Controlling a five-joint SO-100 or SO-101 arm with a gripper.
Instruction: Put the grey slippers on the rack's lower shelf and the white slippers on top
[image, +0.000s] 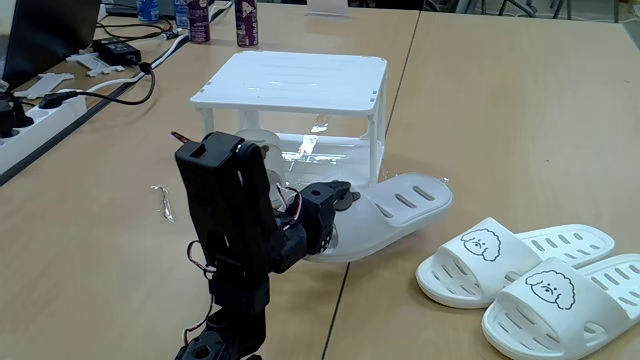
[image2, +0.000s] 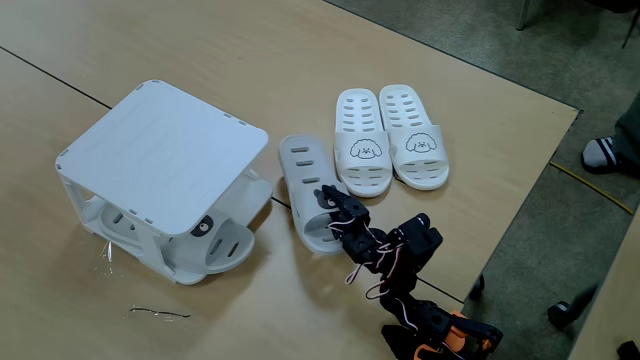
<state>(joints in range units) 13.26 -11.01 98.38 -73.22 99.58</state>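
The white rack (image: 290, 80) (image2: 160, 155) stands mid-table. One grey slipper (image2: 228, 245) lies on the lower shelf (image: 335, 152), its dark emblem just showing under the flat top. The other grey slipper (image: 405, 200) (image2: 298, 165) is held up above the table beside the rack. My gripper (image: 340, 200) (image2: 332, 203) is shut on its strap end, and the black arm covers that end in a fixed view. The two white slippers (image: 520, 262) (image2: 385, 135) sit side by side beyond the grey one, dog faces up, apart from the gripper.
A power strip (image: 40, 110), cables and an adapter lie at the table's left edge, with bottles (image: 245, 22) behind the rack. A thin bent wire (image2: 160, 313) lies on the table near the rack. A person's foot (image2: 610, 152) is on the floor past the table edge.
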